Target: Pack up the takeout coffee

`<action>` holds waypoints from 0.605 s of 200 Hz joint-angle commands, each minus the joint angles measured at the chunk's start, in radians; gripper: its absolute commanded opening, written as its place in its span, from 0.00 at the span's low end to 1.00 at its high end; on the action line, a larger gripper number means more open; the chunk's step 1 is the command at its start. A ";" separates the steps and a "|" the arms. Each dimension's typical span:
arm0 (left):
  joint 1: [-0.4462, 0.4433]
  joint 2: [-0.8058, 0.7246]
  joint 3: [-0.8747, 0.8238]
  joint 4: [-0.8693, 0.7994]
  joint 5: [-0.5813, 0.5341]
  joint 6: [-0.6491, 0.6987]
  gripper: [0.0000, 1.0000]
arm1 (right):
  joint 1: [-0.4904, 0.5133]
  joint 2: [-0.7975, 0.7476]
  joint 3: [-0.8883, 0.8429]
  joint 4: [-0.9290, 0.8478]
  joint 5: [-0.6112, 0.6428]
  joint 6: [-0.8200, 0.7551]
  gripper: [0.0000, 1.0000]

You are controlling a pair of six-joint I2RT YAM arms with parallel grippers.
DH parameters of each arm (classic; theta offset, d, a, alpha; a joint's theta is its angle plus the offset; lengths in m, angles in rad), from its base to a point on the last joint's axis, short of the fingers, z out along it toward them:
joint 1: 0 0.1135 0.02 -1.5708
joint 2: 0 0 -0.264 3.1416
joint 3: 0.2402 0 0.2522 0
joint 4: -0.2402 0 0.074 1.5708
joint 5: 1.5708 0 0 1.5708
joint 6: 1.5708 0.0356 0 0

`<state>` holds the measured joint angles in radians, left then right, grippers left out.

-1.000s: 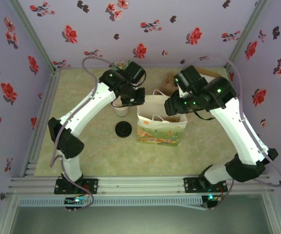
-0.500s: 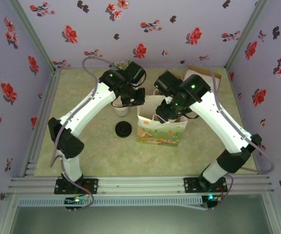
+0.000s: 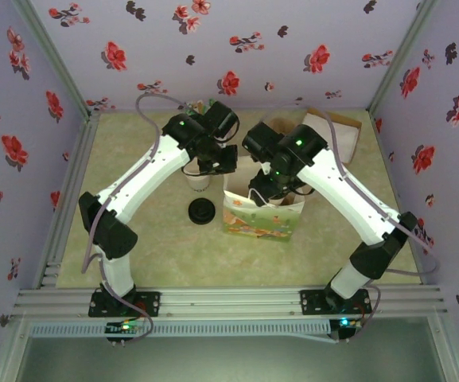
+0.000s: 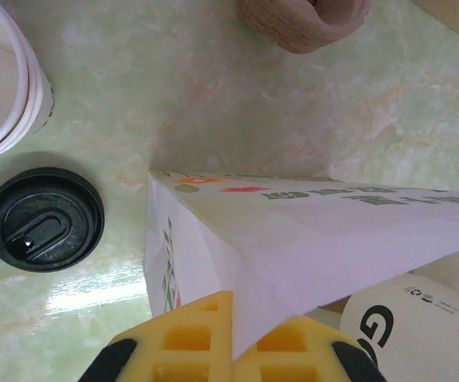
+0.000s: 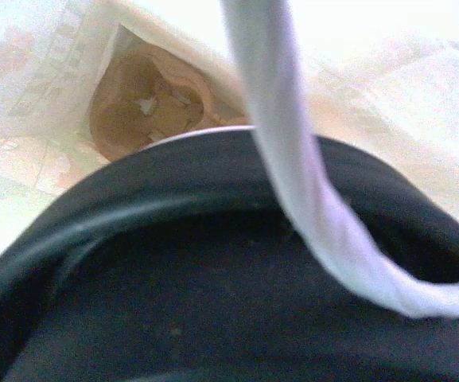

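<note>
The takeout coffee has a big black "G" on its white side; the rest is cut off. The right hand is clamped on it at the open top of the paper bag, above a brown pulp carrier inside. The bag's print is too small to read. The left hand is pinched together on the bag's top edge. A black lid lies near the bag, a strip of green bench between them.

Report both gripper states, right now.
Left gripper: shut, pinching the paper bag at its rim.
Right gripper: jaws wide around the takeout coffee, holding it over the bag.
</note>
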<state>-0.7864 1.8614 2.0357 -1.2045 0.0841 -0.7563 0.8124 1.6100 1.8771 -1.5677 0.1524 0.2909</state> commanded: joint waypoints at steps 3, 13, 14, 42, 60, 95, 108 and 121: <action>-0.008 -0.014 -0.020 -0.010 0.030 0.039 0.00 | -0.017 -0.028 0.020 -0.008 0.006 -0.011 0.73; -0.008 -0.016 -0.026 -0.006 0.033 0.044 0.00 | -0.023 -0.038 0.034 -0.011 0.003 -0.011 0.73; -0.008 -0.016 -0.027 -0.005 0.033 0.044 0.00 | -0.023 -0.038 0.036 -0.012 0.003 -0.010 0.73; -0.008 -0.019 -0.043 0.010 0.042 0.064 0.00 | -0.046 -0.050 0.039 -0.020 -0.011 -0.011 0.73; -0.008 -0.020 -0.049 0.017 0.051 0.070 0.00 | -0.076 -0.074 0.029 -0.013 -0.004 -0.012 0.73; -0.010 -0.015 -0.053 0.026 0.060 0.086 0.00 | -0.110 -0.088 -0.006 -0.001 -0.020 -0.019 0.72; -0.010 -0.013 -0.052 0.030 0.065 0.090 0.00 | -0.111 -0.089 -0.022 0.003 -0.017 -0.020 0.72; -0.010 -0.013 -0.052 0.034 0.068 0.089 0.00 | -0.111 -0.084 -0.043 0.008 -0.024 -0.018 0.72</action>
<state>-0.7872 1.8568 2.0064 -1.1557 0.1181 -0.6960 0.7036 1.5330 1.8694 -1.5673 0.1394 0.2874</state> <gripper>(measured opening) 0.039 0.814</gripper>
